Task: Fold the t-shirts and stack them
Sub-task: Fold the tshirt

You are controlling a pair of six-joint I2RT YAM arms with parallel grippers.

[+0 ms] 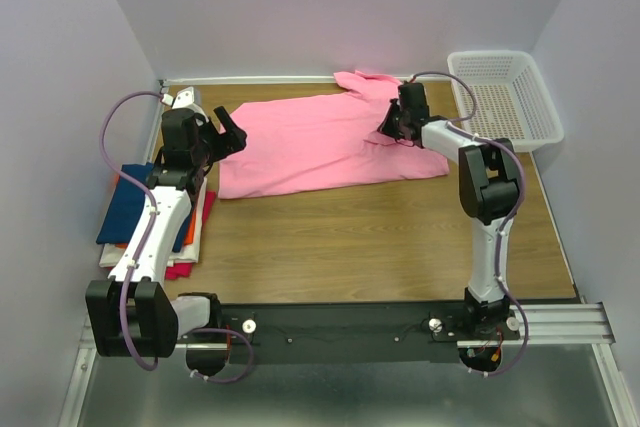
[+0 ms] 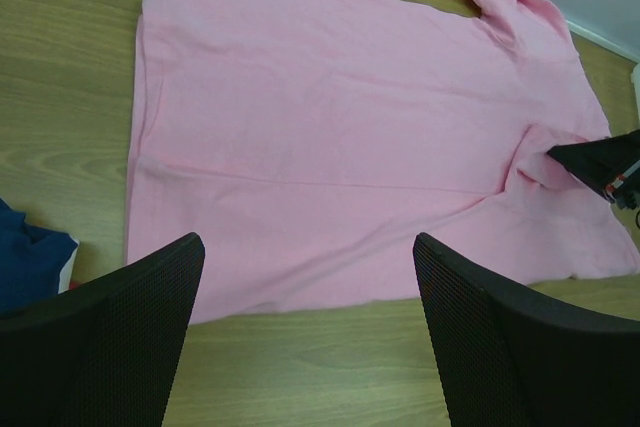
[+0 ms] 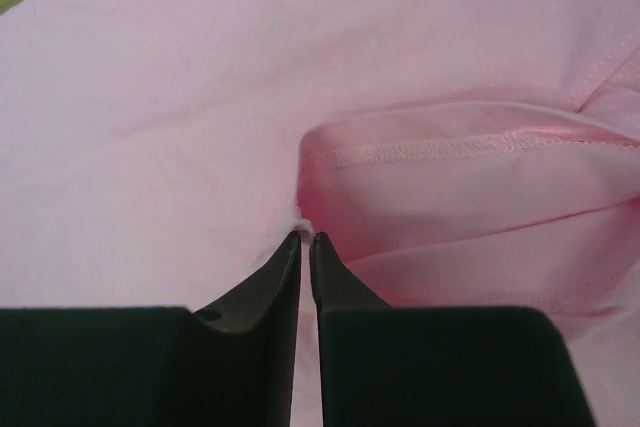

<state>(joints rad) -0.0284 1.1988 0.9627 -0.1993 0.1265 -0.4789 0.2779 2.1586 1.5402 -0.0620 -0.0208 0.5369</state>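
The bright pink t-shirt (image 1: 310, 142) lies spread flat on the wooden table, collar toward the back right. It covers about half of the left wrist view (image 2: 340, 127) and fills most of the right wrist view (image 3: 180, 97). My left gripper (image 1: 235, 137) is open and empty, held high above the shirt's left edge (image 2: 308, 247). My right gripper (image 1: 388, 129) is shut on a pinch of the pink cloth beside a sleeve hem (image 3: 305, 237). It also shows in the left wrist view (image 2: 600, 162).
A stack of folded shirts, dark blue (image 1: 130, 202) on top with red (image 1: 195, 237) below, lies at the table's left edge. A white mesh basket (image 1: 505, 97) stands at the back right. Bare wood (image 1: 380, 237) lies in front of the shirt.
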